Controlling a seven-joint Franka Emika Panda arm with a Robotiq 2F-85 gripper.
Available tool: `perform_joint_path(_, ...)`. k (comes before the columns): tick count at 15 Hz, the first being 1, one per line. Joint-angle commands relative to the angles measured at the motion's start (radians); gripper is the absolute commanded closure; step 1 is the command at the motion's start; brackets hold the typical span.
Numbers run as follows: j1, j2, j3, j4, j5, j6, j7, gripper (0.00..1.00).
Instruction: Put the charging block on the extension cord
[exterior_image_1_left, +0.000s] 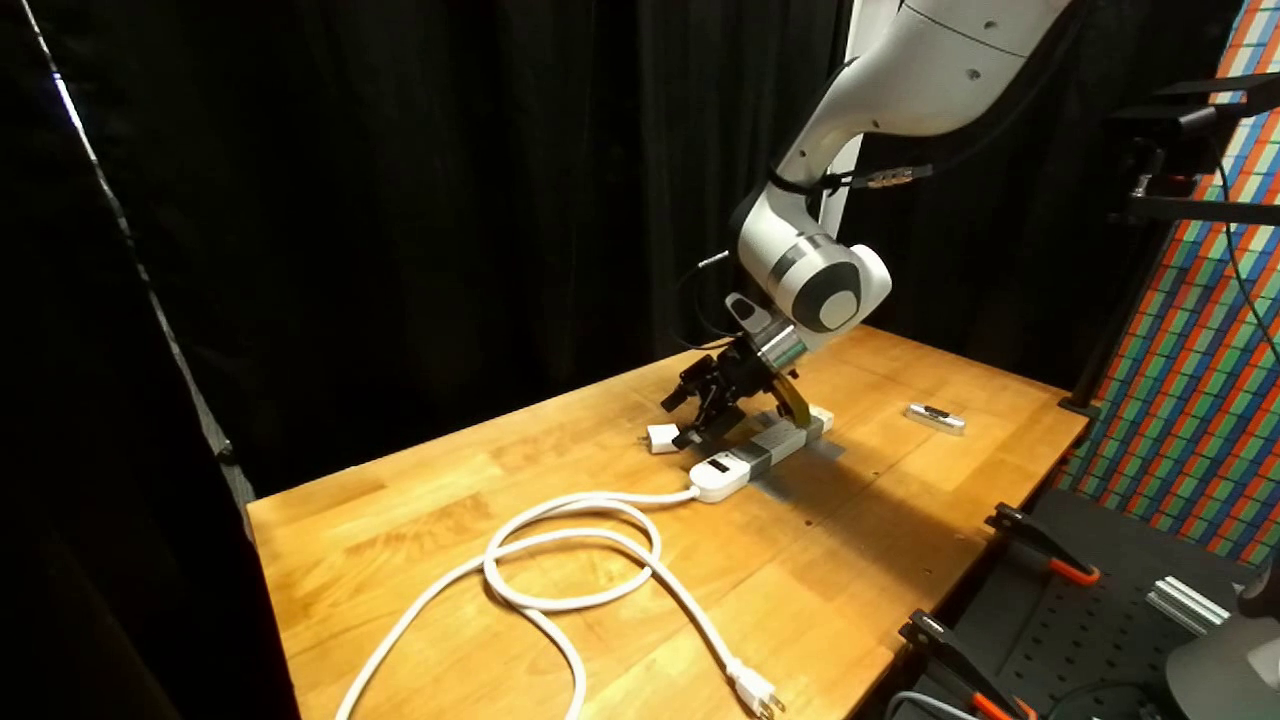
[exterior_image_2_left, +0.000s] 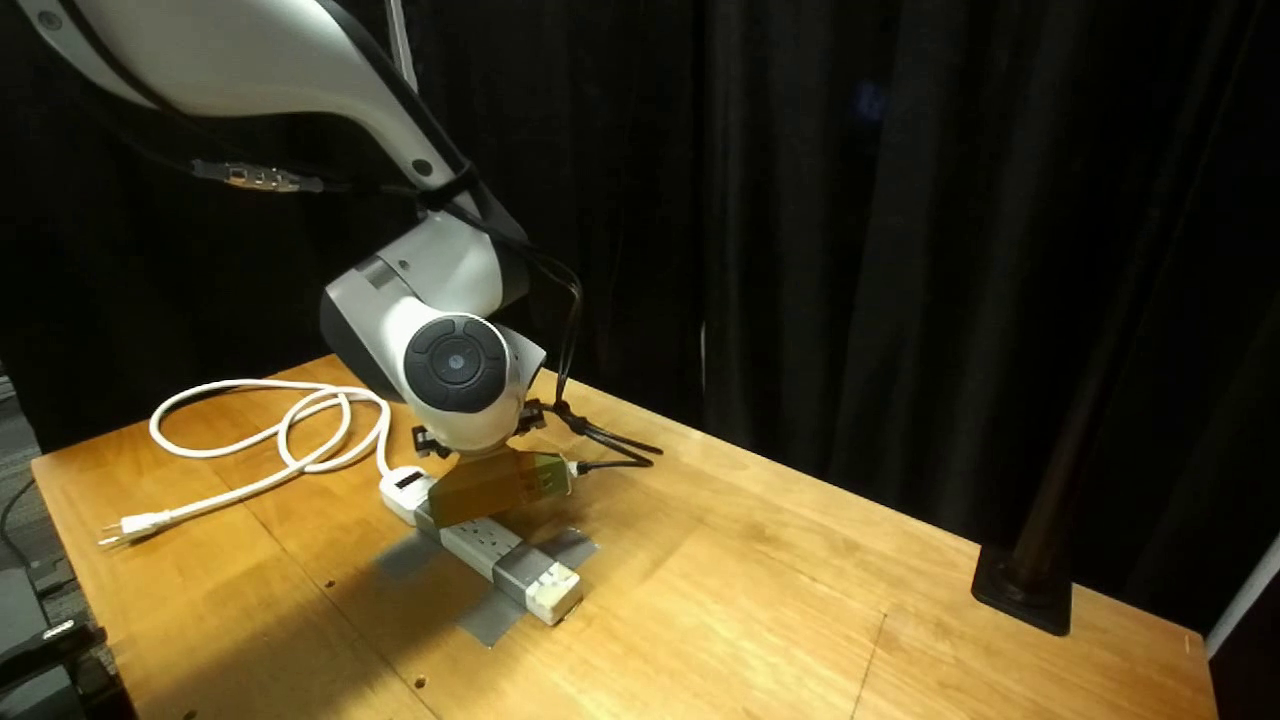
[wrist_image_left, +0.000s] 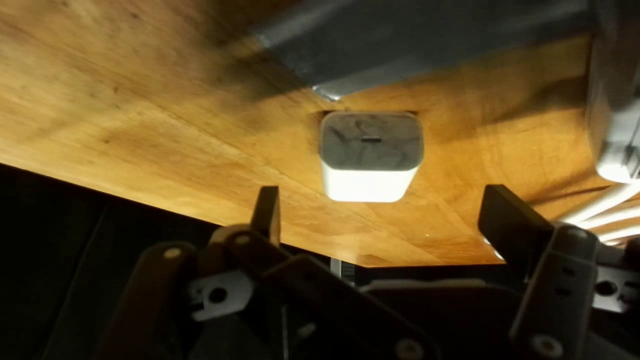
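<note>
The charging block (wrist_image_left: 371, 157), a small white cube with a slot in its grey-looking end, lies on the wooden table in the wrist view. My gripper (wrist_image_left: 382, 215) is open, its two dark fingers far apart with nothing between them; the block sits ahead of the fingertips, within the width of the gap. In an exterior view the tilted gripper (exterior_image_1_left: 682, 420) hovers just above and beside the block (exterior_image_1_left: 663, 438). The extension cord's socket strip (exterior_image_2_left: 485, 545) is taped to the table near the arm, and its cable (exterior_image_1_left: 575, 605) loops loosely. The arm hides the block in an exterior view.
Grey tape (wrist_image_left: 400, 45) fixes the strip. A small silver object (exterior_image_1_left: 935, 418) lies toward the table's far right part in an exterior view. Clamps (exterior_image_1_left: 1040, 545) grip the table edge. A dark post base (exterior_image_2_left: 1025, 590) stands at a corner, and black curtains (exterior_image_1_left: 450, 250) hang behind.
</note>
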Motion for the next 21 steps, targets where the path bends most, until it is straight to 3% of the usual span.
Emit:
perform_joint_path(1, 0.041, 0.030, -0.025, 0.030, 0.071, 0.036, -0.063, 0.00)
perform_joint_path(2, 0.050, 0.037, -0.029, 0.033, 0.080, 0.047, -0.072, 0.01)
perform_joint_path(3, 0.059, 0.044, -0.033, 0.036, 0.089, 0.060, -0.083, 0.25)
perform_joint_path(5, 0.073, 0.053, -0.039, 0.041, 0.106, 0.078, -0.107, 0.31)
perform_joint_path(7, 0.084, 0.061, -0.044, 0.044, 0.113, 0.090, -0.108, 0.49)
perform_joint_path(11, 0.105, 0.048, -0.050, 0.041, 0.102, 0.110, -0.102, 0.75)
perform_joint_path(14, 0.139, 0.016, -0.058, 0.036, 0.068, 0.197, -0.071, 0.75)
perform_joint_path(17, 0.193, -0.051, -0.053, 0.016, 0.005, 0.392, 0.000, 0.75)
perform_joint_path(21, 0.277, -0.137, -0.030, -0.074, -0.237, 0.698, 0.273, 0.75)
